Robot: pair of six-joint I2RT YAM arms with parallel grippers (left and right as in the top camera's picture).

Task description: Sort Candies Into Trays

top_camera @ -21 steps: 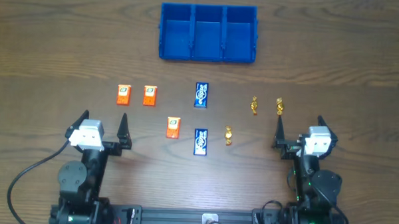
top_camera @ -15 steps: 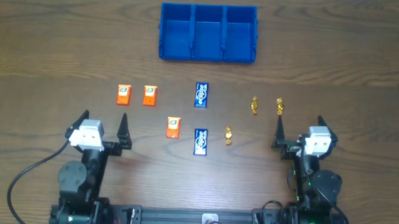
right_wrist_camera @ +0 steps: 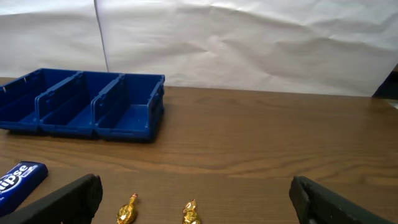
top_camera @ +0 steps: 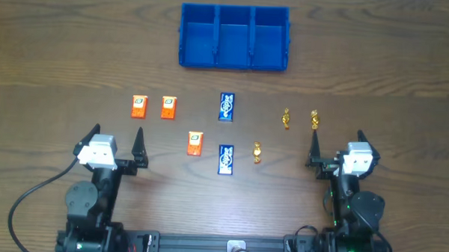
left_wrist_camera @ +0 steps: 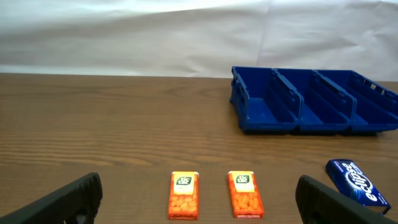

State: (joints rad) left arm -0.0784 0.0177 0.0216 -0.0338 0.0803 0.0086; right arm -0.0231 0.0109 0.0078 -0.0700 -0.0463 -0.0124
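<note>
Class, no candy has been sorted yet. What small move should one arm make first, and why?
Probably the left gripper should move forward and lower over the leftmost orange candy box. Its jaws stand open and empty, that box lies just ahead of it on the table, and all three compartments of the blue tray look empty.

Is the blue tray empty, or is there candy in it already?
Empty. From above, each of the three compartments of the blue plastic tray shows only bare blue floor.

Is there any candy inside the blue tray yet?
No, all three compartments of the blue tray are empty in the top view.
</note>
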